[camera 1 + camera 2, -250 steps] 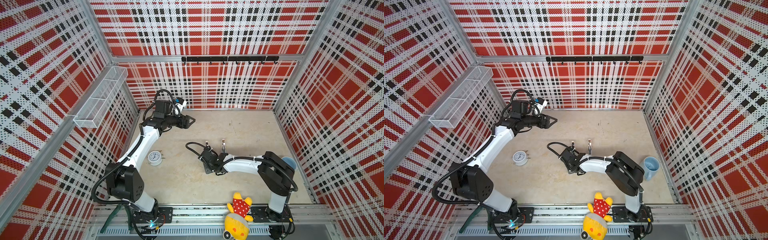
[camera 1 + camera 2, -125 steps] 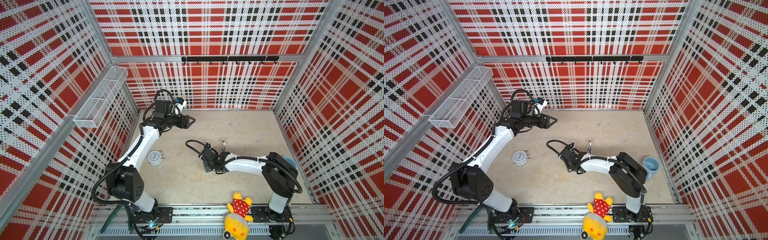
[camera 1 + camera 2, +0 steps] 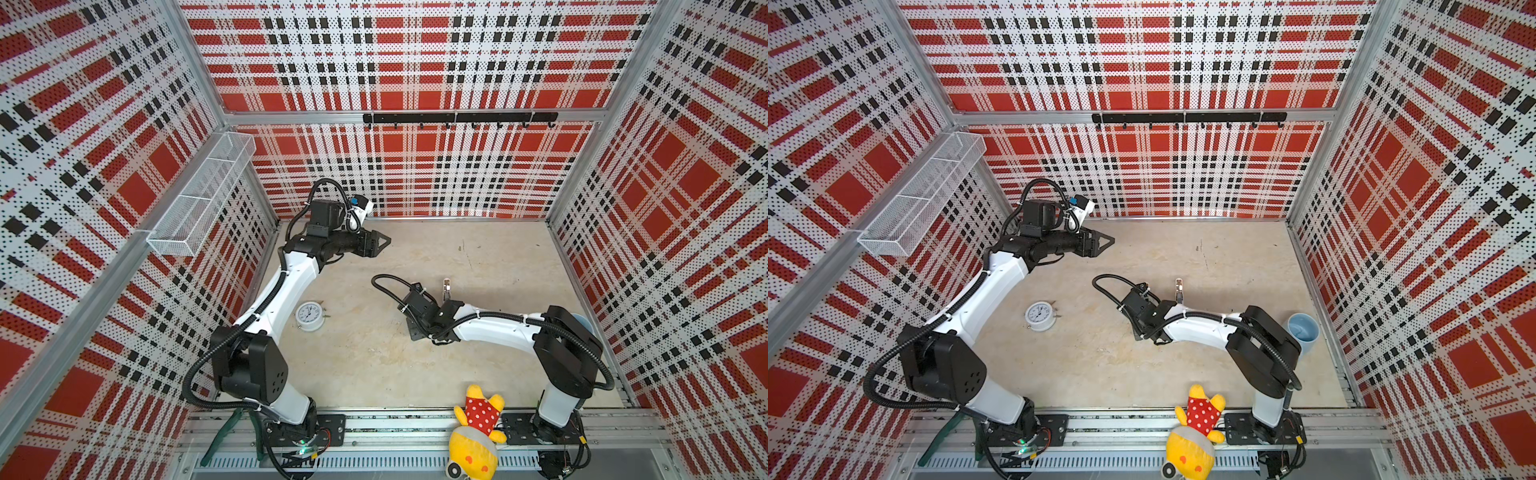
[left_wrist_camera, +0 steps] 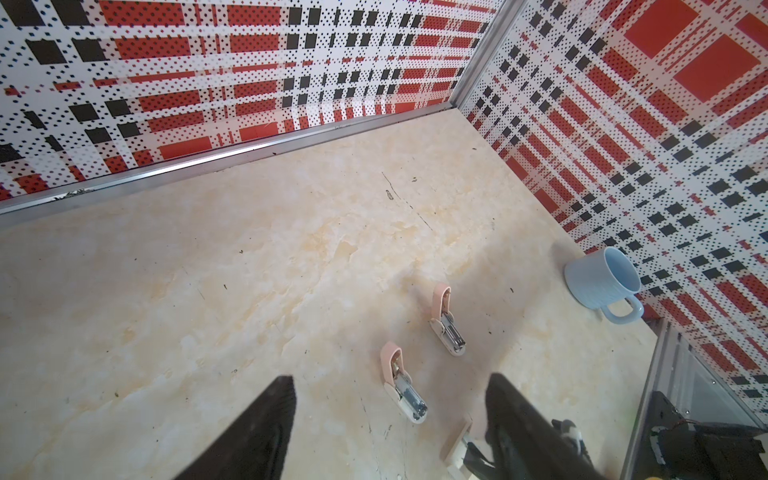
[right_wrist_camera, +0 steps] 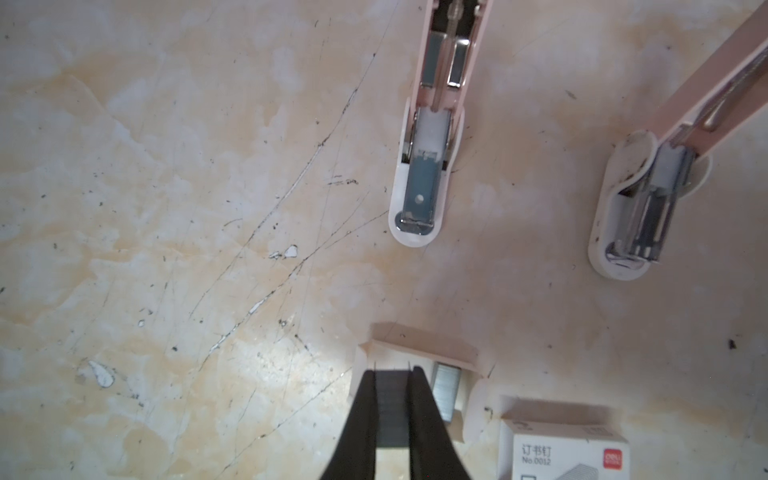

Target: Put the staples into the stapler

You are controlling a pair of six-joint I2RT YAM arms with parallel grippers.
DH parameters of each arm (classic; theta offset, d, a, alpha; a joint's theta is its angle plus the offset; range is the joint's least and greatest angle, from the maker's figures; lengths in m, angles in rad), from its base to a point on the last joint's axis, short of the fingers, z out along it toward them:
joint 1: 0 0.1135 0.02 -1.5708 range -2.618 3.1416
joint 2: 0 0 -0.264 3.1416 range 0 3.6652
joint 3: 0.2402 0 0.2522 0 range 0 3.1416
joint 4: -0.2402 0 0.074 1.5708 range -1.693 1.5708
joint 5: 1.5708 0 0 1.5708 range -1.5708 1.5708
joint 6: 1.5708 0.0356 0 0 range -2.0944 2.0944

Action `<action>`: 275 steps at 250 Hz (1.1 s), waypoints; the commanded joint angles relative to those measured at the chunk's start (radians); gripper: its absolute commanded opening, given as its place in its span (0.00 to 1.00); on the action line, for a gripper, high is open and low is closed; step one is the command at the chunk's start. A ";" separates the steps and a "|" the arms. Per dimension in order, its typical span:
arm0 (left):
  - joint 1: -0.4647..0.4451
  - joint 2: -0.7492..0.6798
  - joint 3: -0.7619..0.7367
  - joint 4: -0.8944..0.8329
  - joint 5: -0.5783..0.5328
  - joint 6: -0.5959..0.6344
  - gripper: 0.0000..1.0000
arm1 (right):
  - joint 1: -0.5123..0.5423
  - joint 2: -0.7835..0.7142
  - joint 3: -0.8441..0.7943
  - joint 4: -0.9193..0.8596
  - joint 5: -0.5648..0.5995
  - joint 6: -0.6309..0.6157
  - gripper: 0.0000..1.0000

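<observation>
Lifting the staples (image 5: 392, 415) out of their tray (image 5: 424, 347), ahead of loading
Holding the left gripper (image 3: 381, 241) wide and empty above the back of the table (image 3: 498, 249) (clear of the work, apparently); facing two pink staplers (image 5: 424, 166), lids swung open so the magazines can take a strip; pinching, right gripper (image 5: 392, 374) narrowed, one grey strip just beside the white box (image 5: 561, 449).

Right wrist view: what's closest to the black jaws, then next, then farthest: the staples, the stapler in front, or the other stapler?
1. The staples: between the jaws of the right gripper.
2. The stapler in front: straight ahead.
3. The other stapler: off to one side.
</observation>
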 commanded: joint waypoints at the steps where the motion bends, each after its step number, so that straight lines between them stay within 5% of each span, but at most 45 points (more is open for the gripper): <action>1: 0.006 -0.029 0.004 0.021 0.017 -0.003 0.75 | -0.028 -0.045 0.028 0.035 -0.003 -0.018 0.10; 275: 0.026 0.035 0.059 0.011 0.054 0.009 0.75 | -0.261 -0.124 -0.138 0.277 0.064 -0.090 0.12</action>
